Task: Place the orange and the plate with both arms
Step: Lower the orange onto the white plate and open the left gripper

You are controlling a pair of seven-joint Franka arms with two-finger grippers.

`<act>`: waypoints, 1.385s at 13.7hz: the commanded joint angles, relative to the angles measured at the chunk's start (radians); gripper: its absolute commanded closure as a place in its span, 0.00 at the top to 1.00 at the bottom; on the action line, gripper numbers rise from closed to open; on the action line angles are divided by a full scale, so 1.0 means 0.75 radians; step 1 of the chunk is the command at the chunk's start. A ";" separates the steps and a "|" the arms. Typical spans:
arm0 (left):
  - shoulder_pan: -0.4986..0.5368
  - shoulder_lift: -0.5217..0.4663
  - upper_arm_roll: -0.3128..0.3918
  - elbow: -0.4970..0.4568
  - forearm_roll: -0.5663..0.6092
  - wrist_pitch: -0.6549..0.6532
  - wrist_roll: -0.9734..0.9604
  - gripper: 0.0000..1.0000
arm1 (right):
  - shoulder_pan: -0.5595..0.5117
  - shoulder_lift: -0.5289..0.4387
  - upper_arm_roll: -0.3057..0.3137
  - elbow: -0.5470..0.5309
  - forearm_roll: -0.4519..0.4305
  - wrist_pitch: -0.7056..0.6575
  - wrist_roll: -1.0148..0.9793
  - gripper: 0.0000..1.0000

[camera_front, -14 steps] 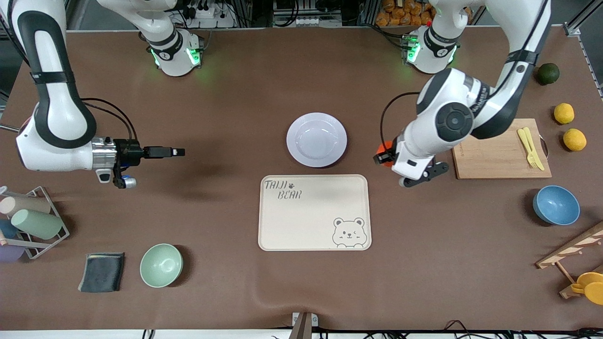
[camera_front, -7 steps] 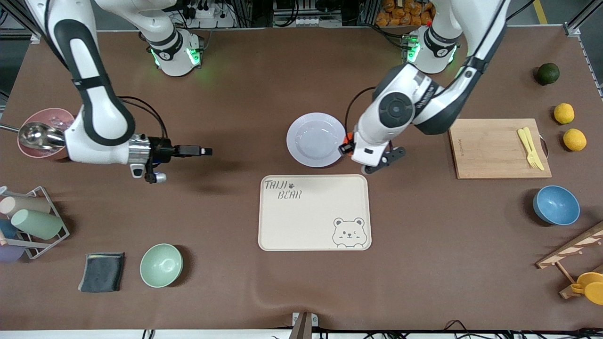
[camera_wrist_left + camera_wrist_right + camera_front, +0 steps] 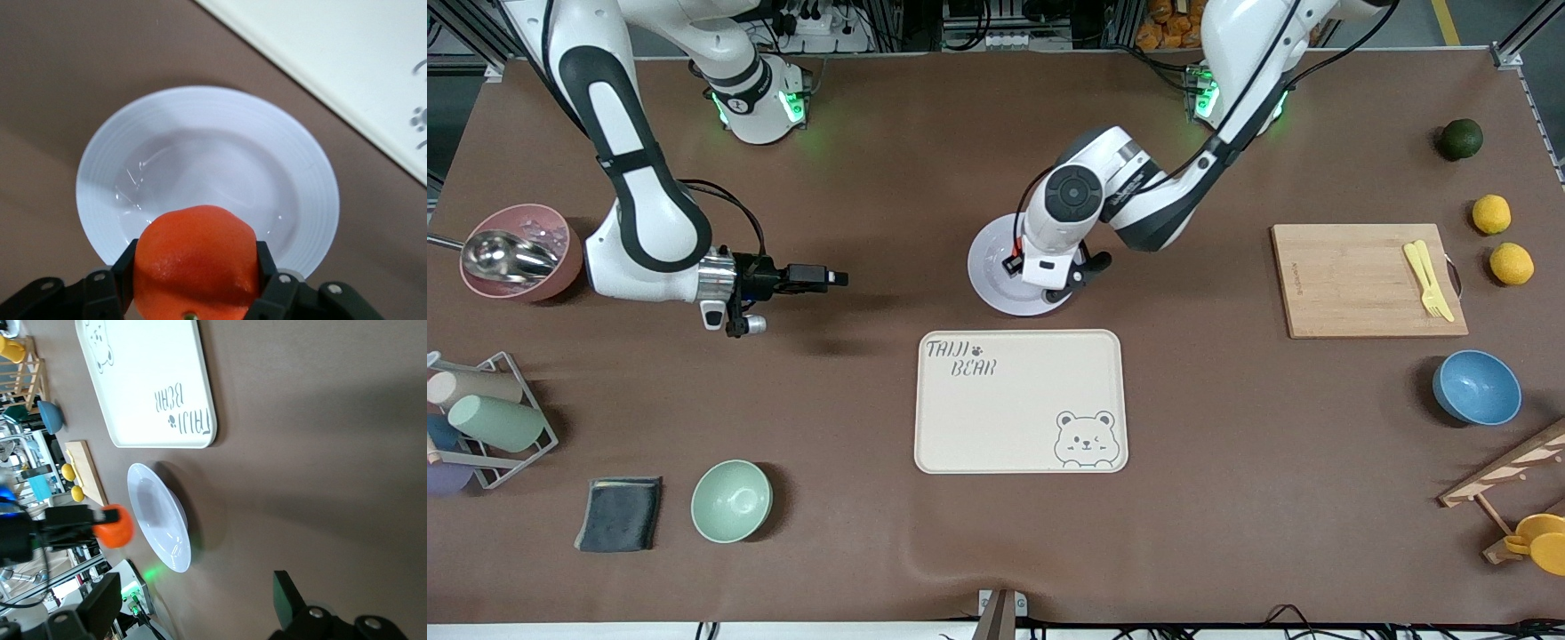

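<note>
Swinging in from the cutting board (image 3: 1368,280), the left tool (image 3: 197,293), clamped on the orange (image 3: 197,259), now hangs over the plate (image 3: 989,267); release looks imminent. Right tool (image 3: 838,278), fingers apart, has advanced toward the plate over bare surface (image 3: 871,178).

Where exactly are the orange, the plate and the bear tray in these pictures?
orange (image 3: 197,257): left wrist view, middle of its skin, between the fingers.
plate (image 3: 207,167): left wrist view, its bare centre.
bear tray (image 3: 1014,409): front view, its plain middle, nearer the camera than the plate.
</note>
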 commanded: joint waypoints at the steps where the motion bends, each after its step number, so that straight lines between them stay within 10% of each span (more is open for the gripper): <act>1: -0.025 0.053 0.009 -0.023 0.044 0.042 -0.043 0.00 | 0.045 0.056 -0.012 -0.025 0.139 0.037 -0.148 1.00; 5: -0.021 0.102 0.009 -0.040 0.093 0.122 -0.043 0.15 | 0.100 0.116 -0.012 -0.031 0.286 0.039 -0.250 1.00; 7: -0.007 0.110 0.014 -0.028 0.095 0.122 -0.035 0.99 | 0.127 0.120 -0.012 -0.039 0.331 0.041 -0.250 1.00; 14: 0.113 -0.177 0.026 0.021 0.095 -0.031 0.003 1.00 | 0.370 0.122 -0.012 -0.076 0.633 0.147 -0.349 0.95; 19: 0.393 -0.305 0.018 0.301 0.095 -0.352 0.426 1.00 | 0.514 0.167 -0.012 -0.074 0.887 0.240 -0.481 0.84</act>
